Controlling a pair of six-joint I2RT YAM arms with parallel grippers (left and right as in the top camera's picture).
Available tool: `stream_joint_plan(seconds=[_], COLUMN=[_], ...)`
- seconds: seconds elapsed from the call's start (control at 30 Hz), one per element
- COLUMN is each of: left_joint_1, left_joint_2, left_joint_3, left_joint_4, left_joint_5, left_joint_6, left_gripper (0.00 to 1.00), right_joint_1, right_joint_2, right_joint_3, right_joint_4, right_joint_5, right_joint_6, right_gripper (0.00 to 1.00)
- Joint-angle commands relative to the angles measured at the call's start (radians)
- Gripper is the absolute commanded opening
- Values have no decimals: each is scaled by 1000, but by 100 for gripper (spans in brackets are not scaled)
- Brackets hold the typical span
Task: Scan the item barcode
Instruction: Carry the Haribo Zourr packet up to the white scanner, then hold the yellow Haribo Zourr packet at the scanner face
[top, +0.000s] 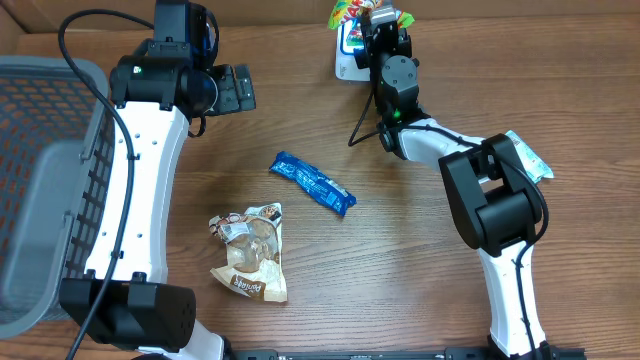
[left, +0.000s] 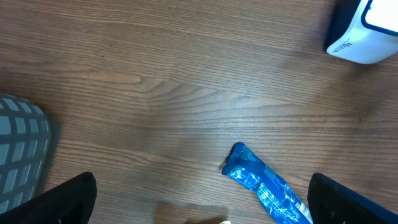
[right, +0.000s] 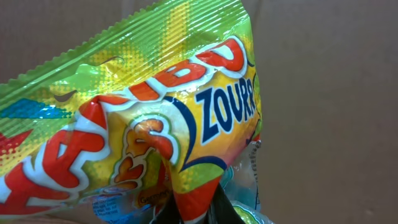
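Item: candy bag (right: 155, 112), clamped in your right pincer (top: 378, 22) at the far edge of your surface (top: 400, 250), beside the scanner (top: 347, 58). Your left pincer (left: 202, 200): jaws apart, near the blue wrapper (left: 267, 186).

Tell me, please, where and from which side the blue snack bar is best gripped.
The blue snack bar lies flat and diagonal on the table, long and slim: I'd take it mid-length from straight above, closing across its narrow width.

- Wood-grain counter (top: 400, 270), bare across the middle.
- Blue wrapper (top: 312, 184) at centre, lying diagonally.
- Tan snack bag (top: 251, 255) nearer, slightly left.
- Grey mesh basket (top: 40, 150) at left edge.
- White-teal packet (top: 530, 158) at right, partly hidden.
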Motion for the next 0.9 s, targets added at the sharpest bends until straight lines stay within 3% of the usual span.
stream_joint_plan(seconds=[0.0, 0.17, 0.53, 0.87], left_joint_1=[-2, -2, -2, -2], left_joint_2=[5, 5, 5, 5], left_joint_3=[27, 27, 27, 27], left_joint_4=[1, 1, 1, 1], left_joint_5=[-9, -9, -9, -9], left_joint_6=[4, 4, 4, 4], left_gripper=[100, 100, 100, 100], right_joint_1=[5, 5, -19, -23], right_joint_2=[8, 16, 220, 244], right_joint_3=[59, 157, 609, 627], right_joint_4=[15, -57, -304, -375], right_joint_5=[-22, -24, -31, -31], right_joint_6=[-5, -5, -8, -31], right_gripper=[4, 4, 4, 4])
